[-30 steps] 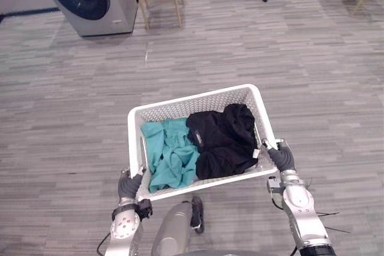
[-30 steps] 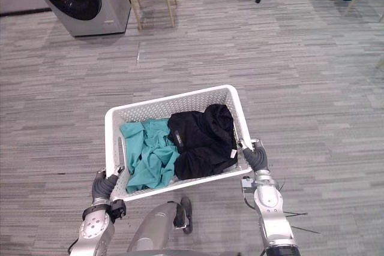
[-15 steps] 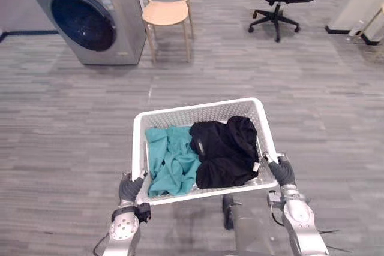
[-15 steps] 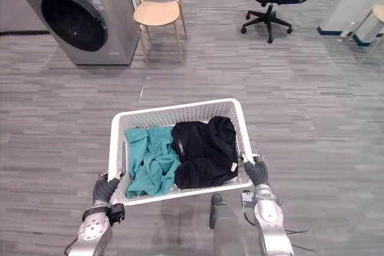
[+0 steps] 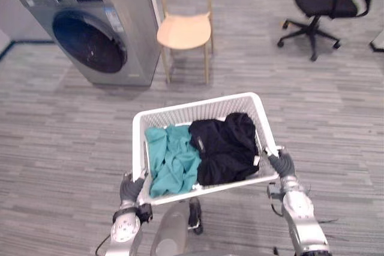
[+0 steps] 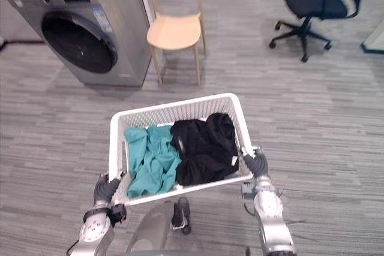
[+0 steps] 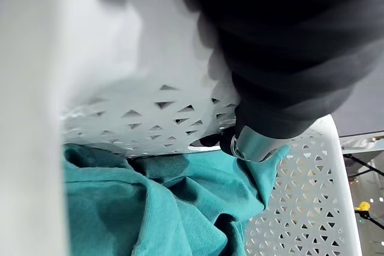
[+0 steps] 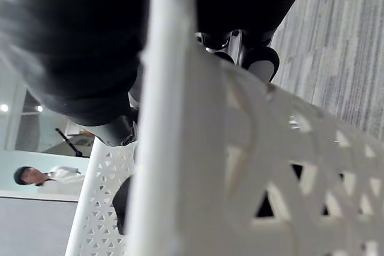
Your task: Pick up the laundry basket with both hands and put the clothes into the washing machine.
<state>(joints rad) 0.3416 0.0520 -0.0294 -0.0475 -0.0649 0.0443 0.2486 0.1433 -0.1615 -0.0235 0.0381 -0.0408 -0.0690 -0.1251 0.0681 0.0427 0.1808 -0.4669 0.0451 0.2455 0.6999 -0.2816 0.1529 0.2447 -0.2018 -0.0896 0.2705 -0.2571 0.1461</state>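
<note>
I carry a white perforated laundry basket (image 5: pixel 180 111) above the floor in front of me. Inside lie a teal garment (image 5: pixel 171 159) on the left and a black garment (image 5: pixel 225 147) on the right. My left hand (image 5: pixel 129 189) grips the basket's left near corner, fingers curled over the rim (image 7: pixel 180 118). On the opposite side my right hand (image 5: pixel 282 163) is curled round the right rim (image 8: pixel 174 148). The grey washing machine (image 5: pixel 96 22) stands at the far left, its dark round door (image 5: pixel 90 40) closed.
A wooden chair (image 5: pixel 185 28) stands just right of the washer. A black office chair (image 5: pixel 324 1) is at the far right. Grey plank floor (image 5: pixel 60 136) lies between me and the machine. A person (image 8: pixel 45 176) shows far off in the right wrist view.
The camera has moved nearer the washer, which now looks larger; the chairs have shifted right. The basket stays held in both hands.
</note>
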